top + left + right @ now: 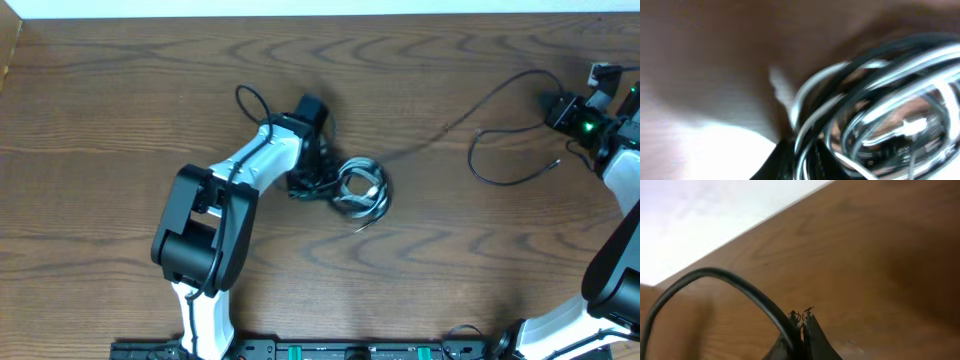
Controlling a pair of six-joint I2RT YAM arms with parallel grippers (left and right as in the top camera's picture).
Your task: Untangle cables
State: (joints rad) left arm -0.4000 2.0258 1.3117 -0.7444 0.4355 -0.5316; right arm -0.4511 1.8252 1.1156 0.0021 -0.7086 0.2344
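Note:
A tangled coil of black and white cables (362,188) lies at the table's middle. My left gripper (318,183) is at the coil's left edge. The left wrist view is blurred, but the left gripper (802,162) stands shut on strands of the coil (880,110), which fills the right of the frame. At the far right, my right gripper (552,102) is shut on a black cable (490,95) that arcs leftward toward the coil. The right wrist view shows the right gripper (802,322) pinching this black cable (715,275). A loose stretch of black cable (500,181) curves below.
The left arm's own thick wire (250,100) loops up behind its wrist. The table's far edge (765,225) runs close behind the right gripper. Bare wooden tabletop (100,120) spreads left of the left arm.

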